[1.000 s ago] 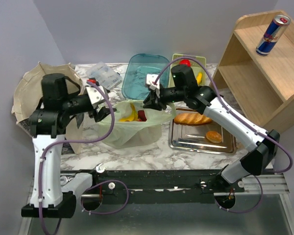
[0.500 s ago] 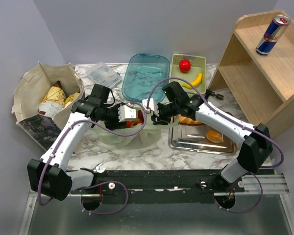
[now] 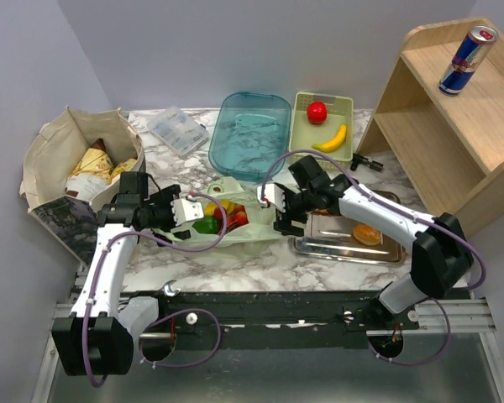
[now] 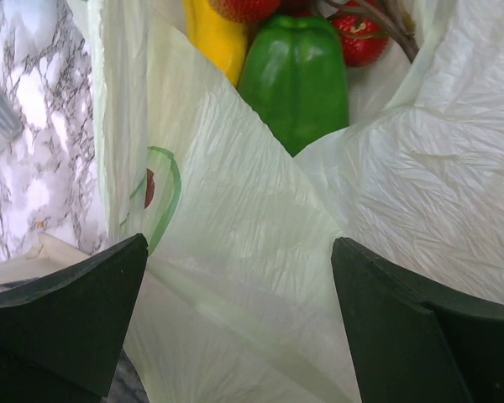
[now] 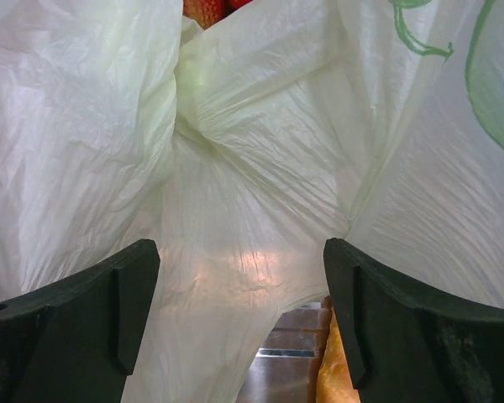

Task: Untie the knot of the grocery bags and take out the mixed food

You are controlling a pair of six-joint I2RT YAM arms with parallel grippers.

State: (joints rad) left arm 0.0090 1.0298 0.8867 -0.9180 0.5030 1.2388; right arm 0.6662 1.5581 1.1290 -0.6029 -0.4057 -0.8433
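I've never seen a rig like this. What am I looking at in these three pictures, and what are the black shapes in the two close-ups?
These are two robot arms bolted side by side. The wide picture comes from a camera above and behind them. Each close-up comes from a camera on one wrist, so the black shapes are that arm's own fingers. On the marble table are an opened pale green bag showing a green pepper, a banana and strawberries, a beige tote, a metal tray with a bun, a teal tub and a green tray. A drink can stands on the wooden shelf. The left gripper and right gripper are both open, bag fabric between their fingers, holding nothing.
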